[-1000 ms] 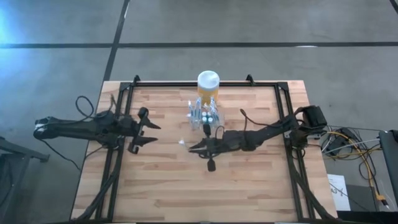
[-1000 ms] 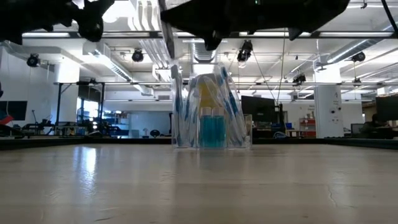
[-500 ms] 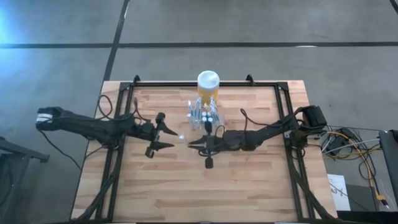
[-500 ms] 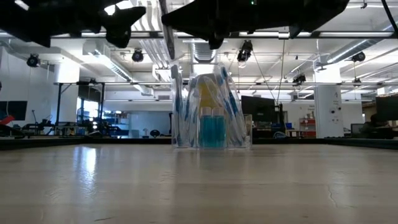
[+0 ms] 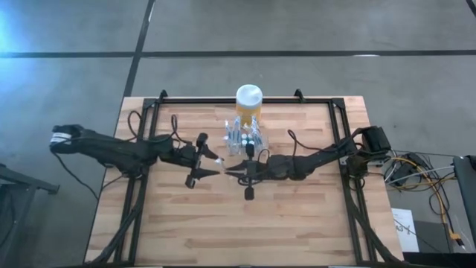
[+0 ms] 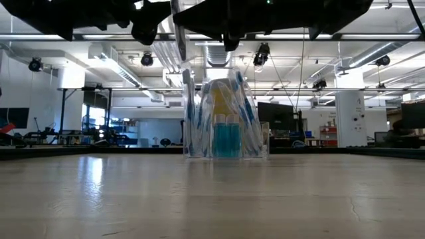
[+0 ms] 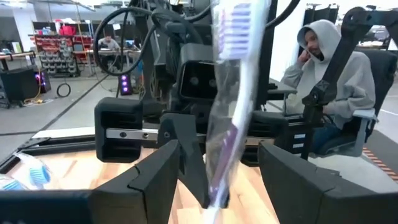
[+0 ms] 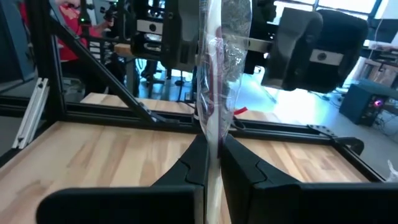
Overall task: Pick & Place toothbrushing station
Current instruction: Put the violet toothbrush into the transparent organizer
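The right gripper is clamped on a wrapped toothbrush, its fingers pressed together on the lower part of the handle so that the brush stands upright above them, bristles at the top; the high view shows only its pale tip. The left gripper faces it from the opposite side with its jaws apart, and in the left wrist view the toothbrush rises in the gap between the two fingers, touching neither as far as can be told. So the brush's long axis runs up and down, crosswise to the line of the two arms, and the open left jaws bracket it at or just above the right gripper's hold. My reading is that a hand-over is being lined up: the left jaws would need to close on the handle before the right lets go. The toothbrushing station, a clear holder with brushes and blue bottles in it, stands on the table just behind the two grippers, touching or nearly touching the yellow jar behind it. Both grippers are near the station, and neither touches it.
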`<state>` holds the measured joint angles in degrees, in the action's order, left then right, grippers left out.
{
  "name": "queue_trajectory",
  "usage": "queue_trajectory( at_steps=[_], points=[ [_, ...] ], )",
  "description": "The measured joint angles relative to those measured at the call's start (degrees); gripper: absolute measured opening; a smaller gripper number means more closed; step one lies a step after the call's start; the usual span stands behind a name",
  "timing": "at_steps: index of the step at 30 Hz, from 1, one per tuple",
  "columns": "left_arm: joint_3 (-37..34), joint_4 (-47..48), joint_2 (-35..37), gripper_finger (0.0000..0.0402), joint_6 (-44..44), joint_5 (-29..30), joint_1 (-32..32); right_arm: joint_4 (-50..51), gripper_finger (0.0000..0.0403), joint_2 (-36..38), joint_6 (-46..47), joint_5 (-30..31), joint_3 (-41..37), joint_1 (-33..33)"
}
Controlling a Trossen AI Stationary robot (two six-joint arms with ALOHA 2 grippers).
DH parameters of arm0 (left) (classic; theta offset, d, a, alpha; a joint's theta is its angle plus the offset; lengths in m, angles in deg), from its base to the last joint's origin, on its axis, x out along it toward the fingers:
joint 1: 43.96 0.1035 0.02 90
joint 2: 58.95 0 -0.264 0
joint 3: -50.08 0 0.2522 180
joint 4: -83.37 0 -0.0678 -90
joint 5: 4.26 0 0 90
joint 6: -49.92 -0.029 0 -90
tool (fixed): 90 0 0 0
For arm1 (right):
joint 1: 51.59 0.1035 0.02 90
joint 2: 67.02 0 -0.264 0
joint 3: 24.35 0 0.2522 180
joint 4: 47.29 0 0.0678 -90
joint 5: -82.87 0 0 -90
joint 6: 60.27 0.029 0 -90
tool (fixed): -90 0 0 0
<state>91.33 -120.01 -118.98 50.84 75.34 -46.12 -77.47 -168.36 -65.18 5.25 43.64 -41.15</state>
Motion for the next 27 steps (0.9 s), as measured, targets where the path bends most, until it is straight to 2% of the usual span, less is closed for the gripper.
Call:
queue_trajectory(
  at_steps=[11,19,21,23,27],
  points=[
    [3.36,-0.31,-5.63,0.0223,-0.28,-1.03,0.00,-0.05,0.0018,0.02,0.19,1.29,0.00,0.07],
    [4.14,-0.42,-6.87,0.0219,-0.33,-1.27,0.00,-0.05,0.0019,0.02,0.19,1.29,-0.02,0.04],
    [4.12,-0.48,-6.86,0.0202,-0.33,-1.22,0.00,-0.05,0.0022,0.00,0.20,1.29,-0.02,0.07],
    [4.12,-0.53,-6.85,0.0168,-0.31,-1.20,0.00,-0.07,0.0028,0.02,0.27,1.29,-0.02,0.07],
    [4.10,-0.90,-6.93,0.0058,-0.31,-1.52,0.00,-0.09,0.0038,0.02,0.44,1.31,-0.02,0.04]
  ],
)
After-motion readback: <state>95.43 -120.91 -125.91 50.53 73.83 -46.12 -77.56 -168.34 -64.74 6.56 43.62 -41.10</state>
